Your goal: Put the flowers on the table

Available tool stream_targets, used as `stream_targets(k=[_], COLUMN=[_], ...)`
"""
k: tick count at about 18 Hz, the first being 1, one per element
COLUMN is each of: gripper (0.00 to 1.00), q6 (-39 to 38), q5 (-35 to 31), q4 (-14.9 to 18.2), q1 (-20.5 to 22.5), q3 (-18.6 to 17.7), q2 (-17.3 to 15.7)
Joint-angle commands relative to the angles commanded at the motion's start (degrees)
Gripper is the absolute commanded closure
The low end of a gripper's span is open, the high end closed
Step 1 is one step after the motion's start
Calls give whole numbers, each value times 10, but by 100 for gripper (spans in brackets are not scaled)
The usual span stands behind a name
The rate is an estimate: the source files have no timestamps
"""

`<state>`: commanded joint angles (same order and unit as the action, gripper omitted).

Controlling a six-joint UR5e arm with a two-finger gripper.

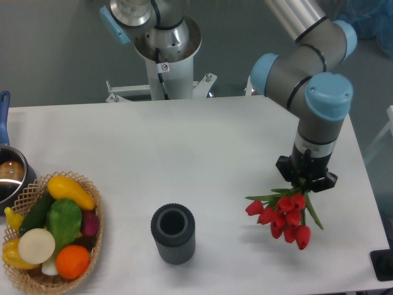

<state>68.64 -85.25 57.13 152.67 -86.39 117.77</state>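
Observation:
The flowers (286, 216), a small bunch of red tulip buds with green stems and leaves, hang at the right side of the white table (202, 147). My gripper (305, 182) points straight down and is shut on the stems, with the buds fanning out below and to the left of it. I cannot tell whether the buds touch the tabletop. The fingertips are mostly hidden by the gripper body and the leaves.
A dark grey ribbed cylinder vase (174, 233) stands at front centre. A wicker basket (54, 236) of vegetables sits at the front left, with a metal pot (9, 175) behind it. The arm's base (164, 55) is at the back edge.

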Motion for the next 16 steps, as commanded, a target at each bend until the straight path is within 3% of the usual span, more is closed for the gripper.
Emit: stream_targets(k=[3,6,8,10,11,12,13,16], gripper=[80,62,46,20,15,5,0,0], q6=[-1,-2,-1,0,-1,-1,-1,2], q5=[-3,-3,-1,0,0,0,0,-2], q4=[-2,-4,-6,-14,-23,-34,-44,-72], q1=[-11,-22,-22,-20,-19,-19,-18,-14], q3=[-11,-23,-34,-41,-45,-47,-52,-57], q2=[2,4,2,0,-1,0,-1,-4])
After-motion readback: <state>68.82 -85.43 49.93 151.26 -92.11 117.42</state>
